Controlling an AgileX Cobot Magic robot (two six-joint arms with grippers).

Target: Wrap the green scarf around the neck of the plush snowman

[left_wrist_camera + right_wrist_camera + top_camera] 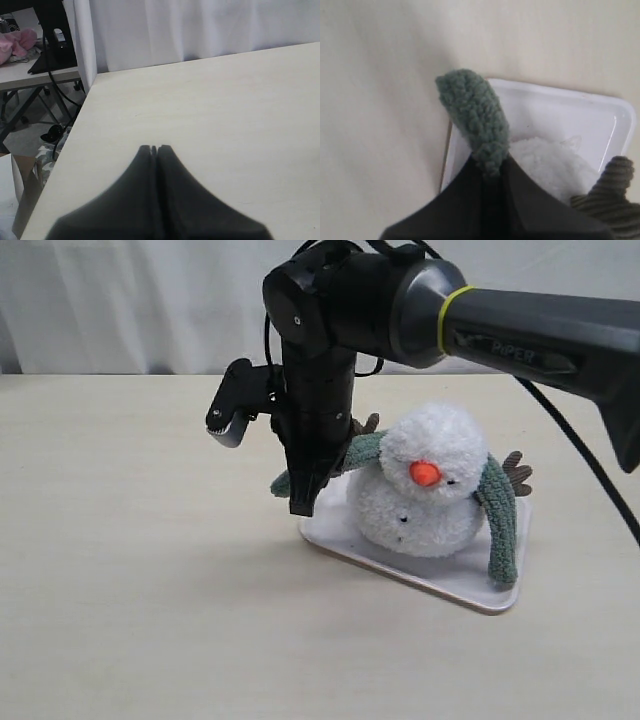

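Note:
The plush snowman [425, 495] sits on a white tray [470, 580], its orange nose facing the camera. The green scarf [500, 510] lies behind its neck; one end hangs down the right side, the other runs left. My right gripper [303, 502] reaches across from the right and is shut on that left end, just left of the snowman. In the right wrist view the scarf [477, 117] sticks out from between the closed fingers of the right gripper [491, 167], above the tray [555, 110] and white plush [550, 165]. My left gripper [155, 148] is shut on nothing over bare table.
A brown twig arm [517, 472] pokes out at the snowman's right, another [615, 195] shows in the right wrist view. The table's edge and a floor with cables [55, 132] appear in the left wrist view. A white curtain [150, 300] hangs behind.

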